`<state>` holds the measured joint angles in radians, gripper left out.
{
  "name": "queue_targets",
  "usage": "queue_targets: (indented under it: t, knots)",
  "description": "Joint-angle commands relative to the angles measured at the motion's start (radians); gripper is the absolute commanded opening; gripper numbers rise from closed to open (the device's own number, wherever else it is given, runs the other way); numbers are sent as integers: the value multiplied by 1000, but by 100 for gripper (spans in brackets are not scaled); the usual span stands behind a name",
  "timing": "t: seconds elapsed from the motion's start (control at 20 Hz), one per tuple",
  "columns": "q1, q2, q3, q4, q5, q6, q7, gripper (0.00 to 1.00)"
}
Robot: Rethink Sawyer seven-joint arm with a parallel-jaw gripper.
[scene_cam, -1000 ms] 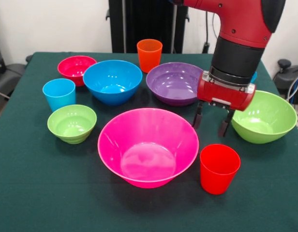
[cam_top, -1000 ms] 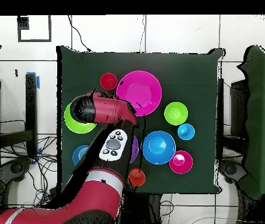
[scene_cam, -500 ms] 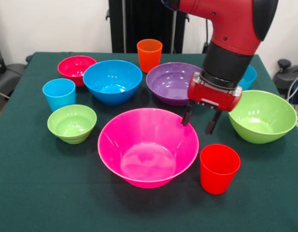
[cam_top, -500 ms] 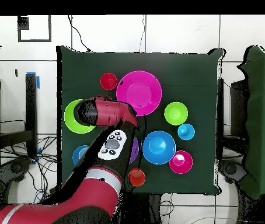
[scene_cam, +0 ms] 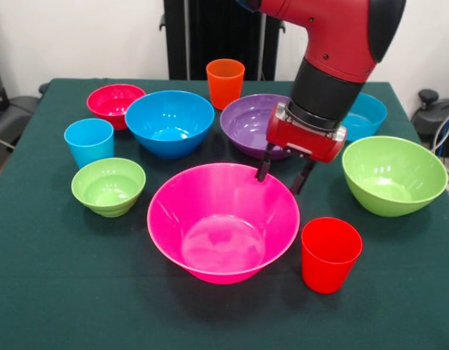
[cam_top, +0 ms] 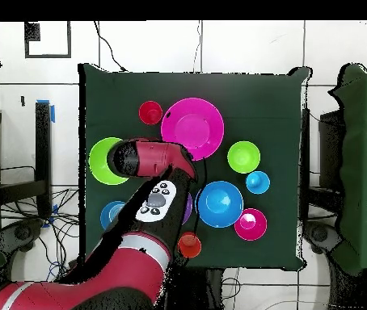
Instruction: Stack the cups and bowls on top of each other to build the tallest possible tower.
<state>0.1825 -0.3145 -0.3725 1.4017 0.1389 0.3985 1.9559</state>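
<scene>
My gripper (scene_cam: 280, 181) hangs open and holds nothing, just over the far right rim of the big hot pink bowl (scene_cam: 223, 219), in front of the purple bowl (scene_cam: 248, 122). The red cup (scene_cam: 330, 254) stands near right of it, and the large lime bowl (scene_cam: 393, 175) lies to the right. Further left are the blue bowl (scene_cam: 168, 122), crimson bowl (scene_cam: 115, 102), orange cup (scene_cam: 225, 82), light blue cup (scene_cam: 89, 142) and small lime bowl (scene_cam: 108, 186). A second blue bowl (scene_cam: 366, 113) peeks out behind the arm. Every piece stands alone; no tower is in view.
All pieces sit on a dark green cloth (scene_cam: 64, 292) covering the table (cam_top: 276, 97). In the overhead view the arm (cam_top: 150, 161) covers the purple bowl and part of the large lime bowl (cam_top: 99, 168). Cables lie on the floor around the table.
The gripper moved left in the front view, from beside the large lime bowl to the pink bowl's far rim, staying open. The second blue bowl came into sight behind the arm.
</scene>
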Motion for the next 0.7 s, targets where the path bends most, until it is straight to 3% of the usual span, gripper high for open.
queue_targets:
  t: [0.05,0.7]
  knots:
    - [-1,50,59,-38,-79,50,29,100]
    - [12,120,43,-71,-103,-29,59,100]
